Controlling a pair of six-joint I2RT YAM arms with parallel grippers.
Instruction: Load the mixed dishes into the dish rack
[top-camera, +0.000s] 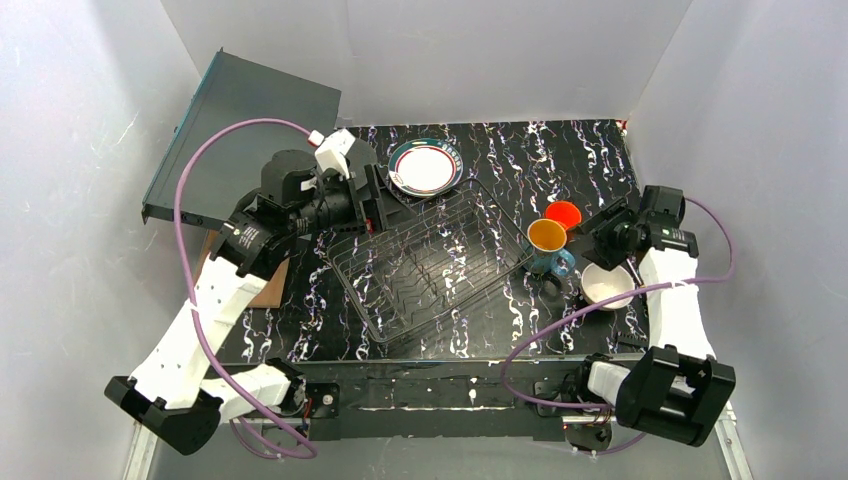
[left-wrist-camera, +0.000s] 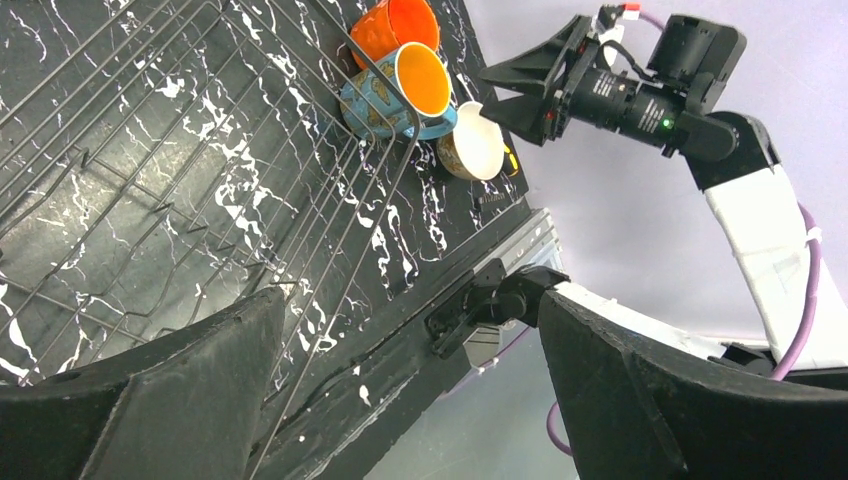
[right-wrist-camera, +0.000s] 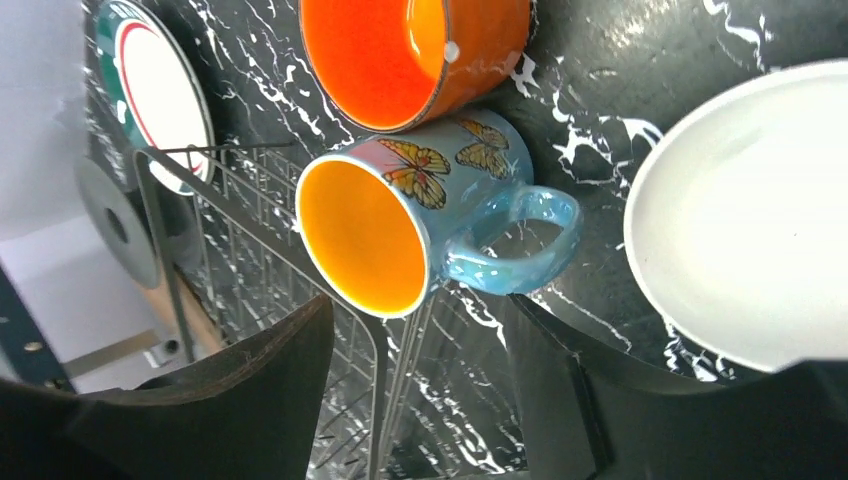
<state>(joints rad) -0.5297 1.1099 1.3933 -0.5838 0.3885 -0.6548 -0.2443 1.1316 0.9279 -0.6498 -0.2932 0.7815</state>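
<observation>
Right hand (right-wrist-camera: 418, 305) part-open, empty, just short of blue mug (right-wrist-camera: 470, 160) beside dish rack (top-camera: 430, 262); left hand (left-wrist-camera: 408, 300) wide-open, empty.

You are working in a robotics lab: plain white panel walls (top-camera: 80, 150) box in a table (top-camera: 450, 385) covered with a black, white-veined marble-pattern sheet (top-camera: 590, 170). Purple cables (top-camera: 180, 215) trail along the white-and-black left arm (top-camera: 215, 300) and right arm (top-camera: 675, 300), both bolted at the table's near edge.

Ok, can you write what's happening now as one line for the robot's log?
rack: no dishes | plate, cup, bowl, mug: on table | right gripper: open, by mug | left gripper: open, over rack
</observation>
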